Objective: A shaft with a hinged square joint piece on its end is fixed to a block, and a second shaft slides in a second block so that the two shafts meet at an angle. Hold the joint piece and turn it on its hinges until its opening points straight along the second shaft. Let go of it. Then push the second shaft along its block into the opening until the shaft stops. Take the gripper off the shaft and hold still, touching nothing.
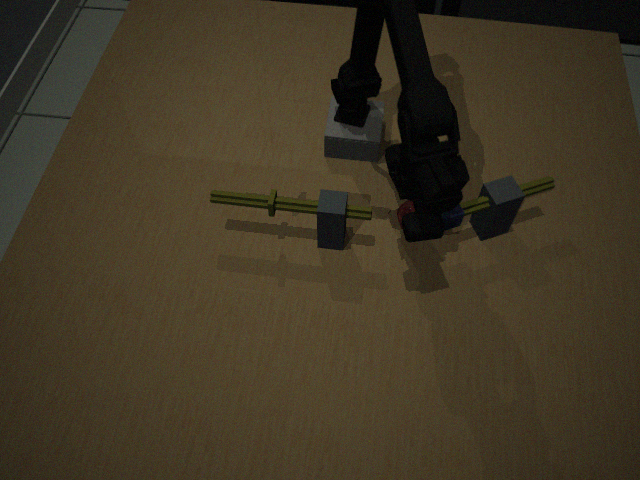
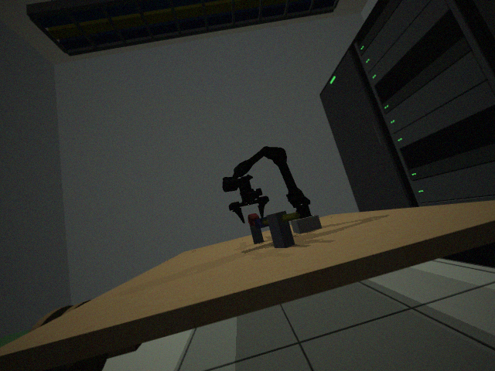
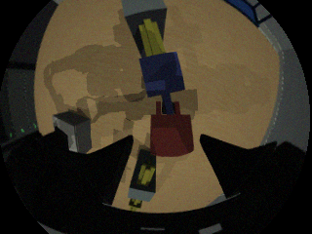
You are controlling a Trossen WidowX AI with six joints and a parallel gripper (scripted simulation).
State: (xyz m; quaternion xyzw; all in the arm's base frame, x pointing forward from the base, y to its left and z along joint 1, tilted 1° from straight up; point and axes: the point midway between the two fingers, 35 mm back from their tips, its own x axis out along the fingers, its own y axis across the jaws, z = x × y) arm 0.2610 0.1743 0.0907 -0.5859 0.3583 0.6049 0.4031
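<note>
The red joint piece (image 1: 404, 210) (image 2: 253, 219) (image 3: 172, 134) hangs on its hinge at the blue part (image 1: 452, 218) (image 3: 162, 73) on the end of the first yellow shaft (image 1: 474, 206) (image 3: 152, 39). Its free end faces roughly toward the second yellow shaft (image 1: 240, 198) (image 3: 146, 175); exact alignment cannot be told. A gap separates that shaft's inner end from the red piece. The shaft's collar (image 1: 272, 202) is well outside its block (image 1: 331, 227) (image 3: 141, 194). My gripper (image 2: 252, 219) (image 3: 167, 138) is wide open, its fingers apart on either side of the red piece. The arm partly hides it in the top view.
The first shaft's grey block (image 1: 498, 211) (image 2: 281, 231) stands on the right in the top view. The arm's pale base block (image 1: 353, 147) (image 2: 307, 224) is behind the shafts. The wooden table (image 1: 206, 361) extends toward the front.
</note>
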